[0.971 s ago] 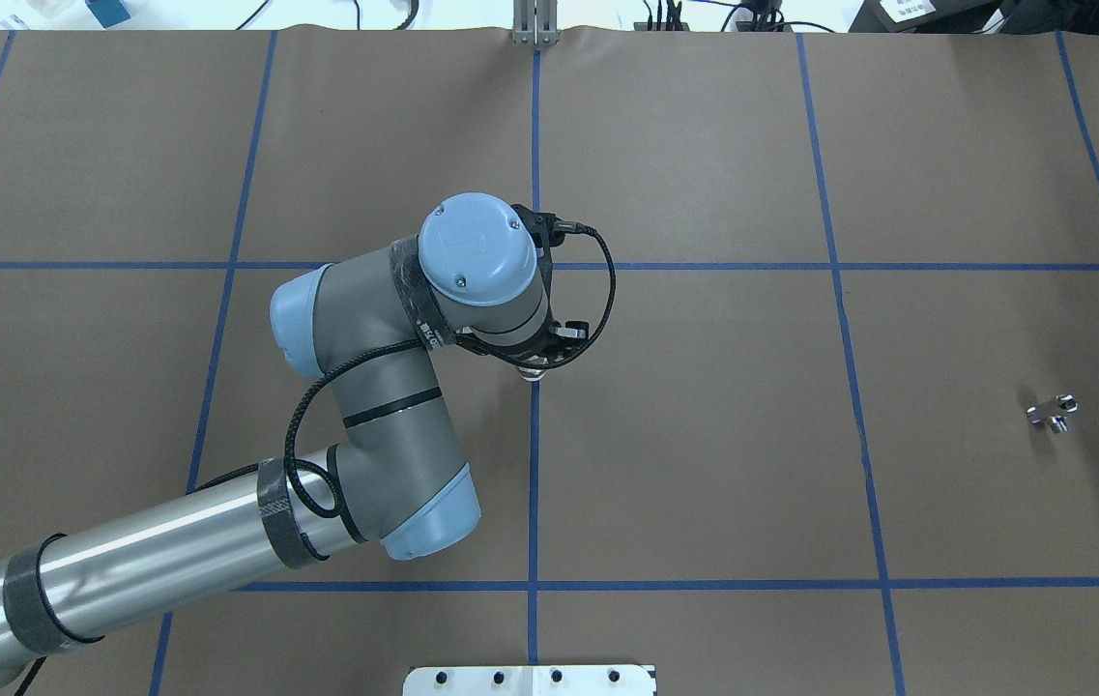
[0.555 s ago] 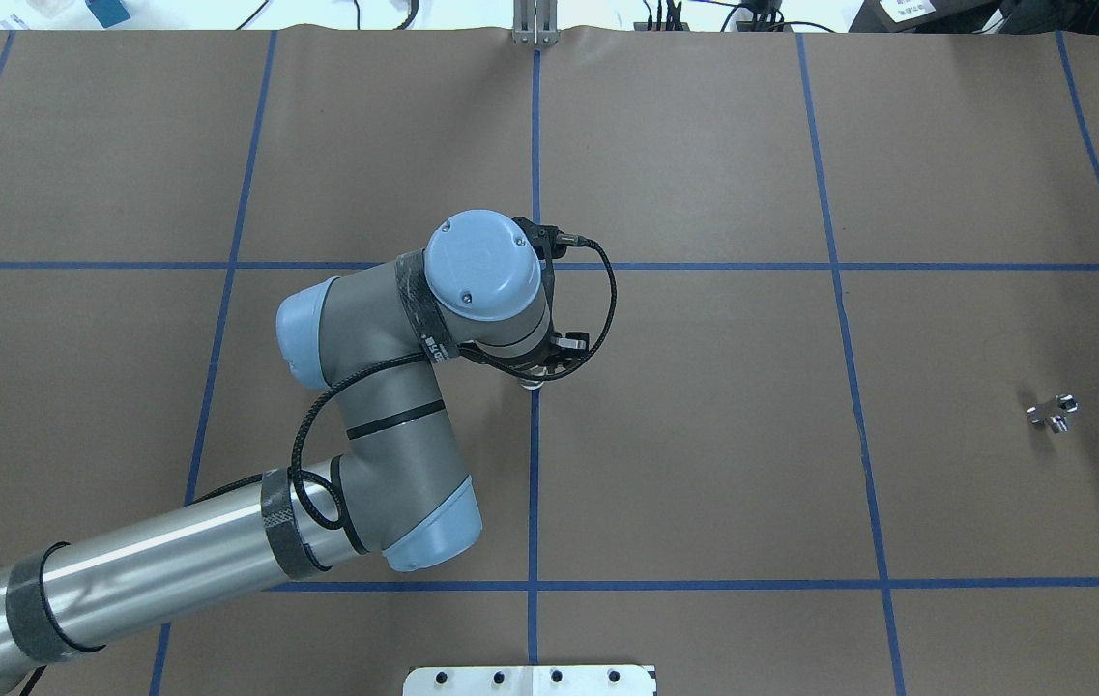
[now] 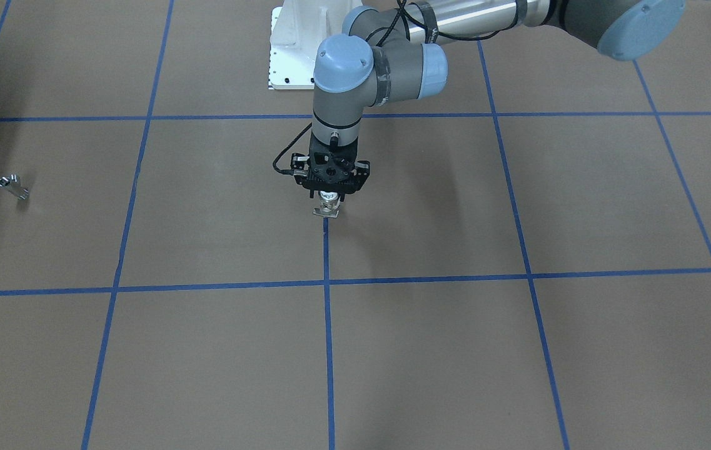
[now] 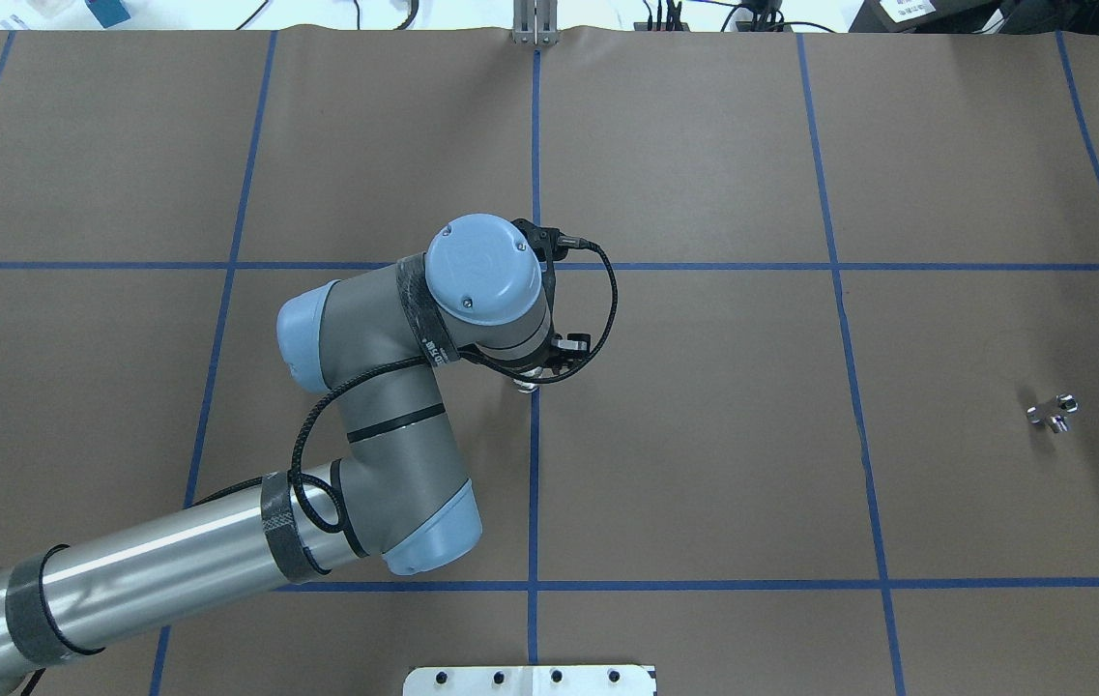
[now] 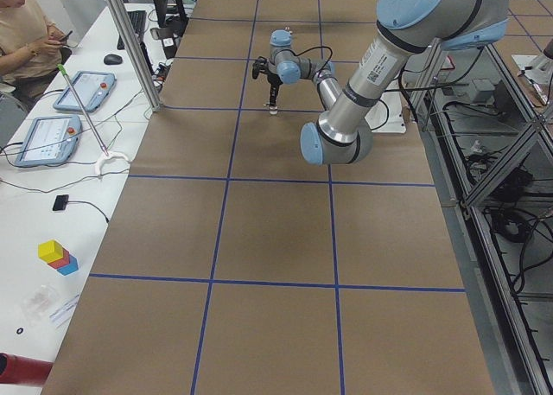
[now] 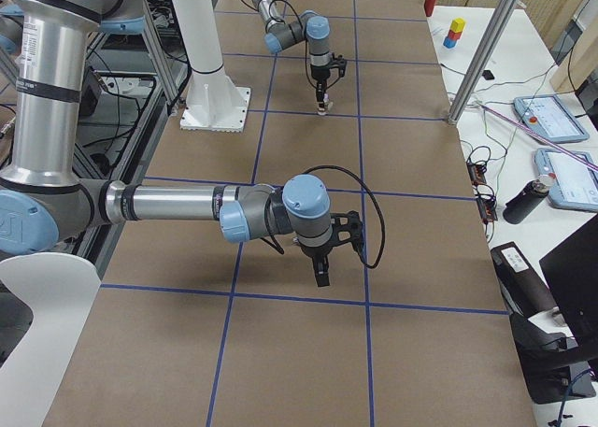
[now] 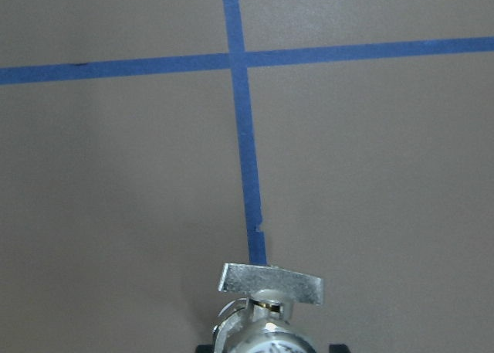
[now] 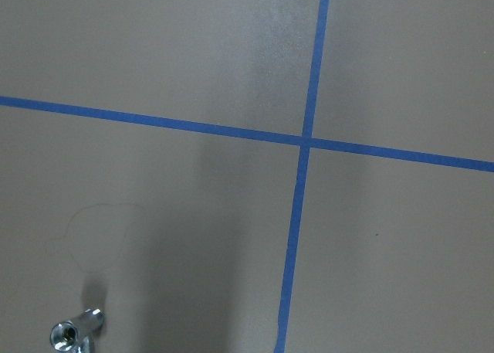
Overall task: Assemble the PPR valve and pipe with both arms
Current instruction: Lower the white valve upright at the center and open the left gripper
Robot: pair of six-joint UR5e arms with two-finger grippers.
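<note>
My left gripper points straight down over the centre blue tape line and is opening around a small silvery valve. The valve's flat handle hangs lowest, at or just above the brown paper; I cannot tell if it touches. The valve peeks out under the wrist in the overhead view. A small silvery T-shaped fitting lies alone at the table's right side and shows in the right wrist view. My right gripper hangs high above that area and shows only in the exterior right view, so I cannot tell its state.
The table is covered in brown paper with a blue tape grid. A white bolted pedestal stands at the robot-side edge. An aluminium post and side desks with tablets stand beyond the far edge.
The left wrist has shifted slightly toward the robot and lower with the valve in it; since 0.6 s ago it has barely moved. The fitting has not moved.
</note>
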